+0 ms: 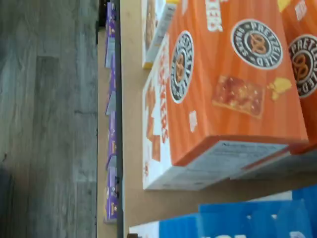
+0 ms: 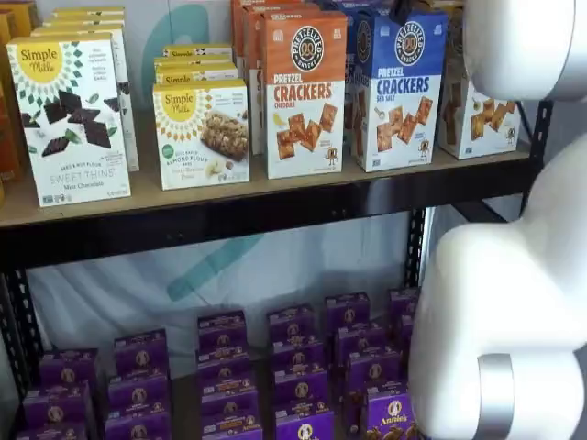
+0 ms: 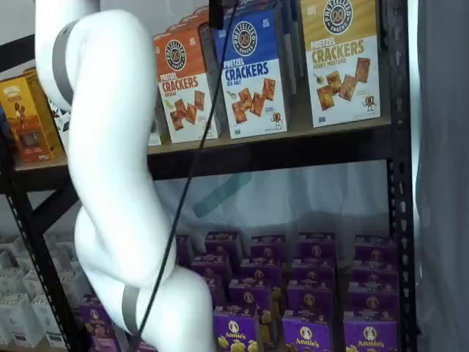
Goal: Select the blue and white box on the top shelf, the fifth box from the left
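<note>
Black-fingered gripper at the top edge in a shelf view, cable trailing beside it; spread as wide as it goes, nothing held. Behind it, bulky white robot arm, well forward of the rack. Further back, long tan wooden top shelf with its black front rail, and on it the tall blue and white box of sea-salt pretzel crackers, upright, just beside the same-shaped orange cheddar box.

Step in hand, by the look of it: the approach (no contact yet). Next move calls for lining up over the blue carton, not the orange neighbour, then closing on its sides.

Only from the wrist view: carton tops from above, orange box filling most of it, blue one just a strip at the edge. Clearer from the shelf views: printed fronts, and small purple boxes on the shelf below.
</note>
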{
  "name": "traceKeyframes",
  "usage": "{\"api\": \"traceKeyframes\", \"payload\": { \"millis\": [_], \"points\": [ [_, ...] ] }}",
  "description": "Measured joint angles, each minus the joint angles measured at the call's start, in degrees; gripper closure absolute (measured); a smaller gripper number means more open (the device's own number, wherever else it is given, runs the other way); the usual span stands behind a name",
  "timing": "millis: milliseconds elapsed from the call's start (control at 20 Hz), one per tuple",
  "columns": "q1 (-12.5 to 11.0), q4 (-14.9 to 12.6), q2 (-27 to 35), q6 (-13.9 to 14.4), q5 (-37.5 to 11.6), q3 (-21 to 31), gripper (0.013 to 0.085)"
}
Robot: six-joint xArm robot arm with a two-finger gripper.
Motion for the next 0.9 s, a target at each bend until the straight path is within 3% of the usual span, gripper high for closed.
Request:
{"api": "traceKeyframes", "payload": {
  "millis": [500,750,900],
  "points": [
    [3.2,-7.8,5.4,-0.4,1.3,-5.2,0.013],
    [4.0,-9.5,7.2,-0.4,2.2,-6.9,0.013],
    [4.9,-11.9,9.0,-0.3,4.6,-9.6,0.013]
  ]
}}
